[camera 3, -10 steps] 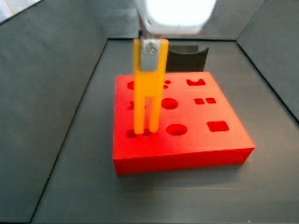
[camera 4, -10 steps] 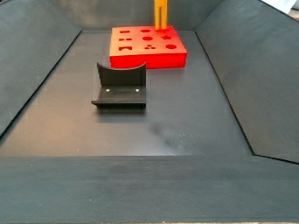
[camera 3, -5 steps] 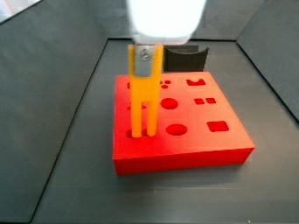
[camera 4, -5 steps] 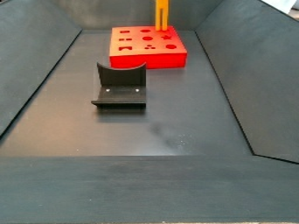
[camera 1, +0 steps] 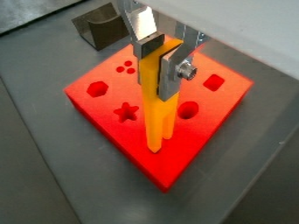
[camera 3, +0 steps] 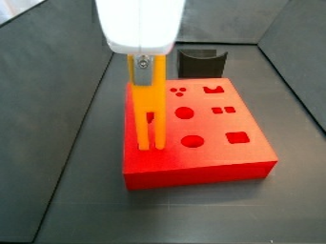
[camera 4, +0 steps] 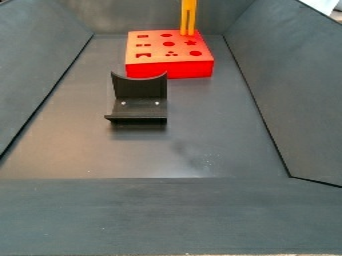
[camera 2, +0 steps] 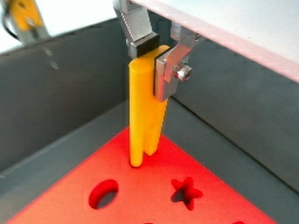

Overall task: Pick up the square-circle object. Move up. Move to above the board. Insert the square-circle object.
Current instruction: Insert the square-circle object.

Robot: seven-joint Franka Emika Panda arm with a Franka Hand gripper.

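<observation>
Gripper [camera 1: 163, 54] clamps the top of the yellow bar [camera 1: 160, 105], held upright over the red board [camera 1: 100, 109]. Bar's prongs [camera 3: 149, 141] reach the board's top near one edge. Dark fixture [camera 4: 136, 98] stands apart on the floor.

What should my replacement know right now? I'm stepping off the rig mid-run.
Gripper: above the board, shut on the square-circle object, holding its top end.
Square-circle object: upright, prongs down at the board near one edge, as a side view also shows.
Dark grey holder: empty on the floor, apart from the board.
Done: pick-up, lift, move over the board.
Left: finish the insertion; whether the prongs are seated cannot be told. Then release.
</observation>
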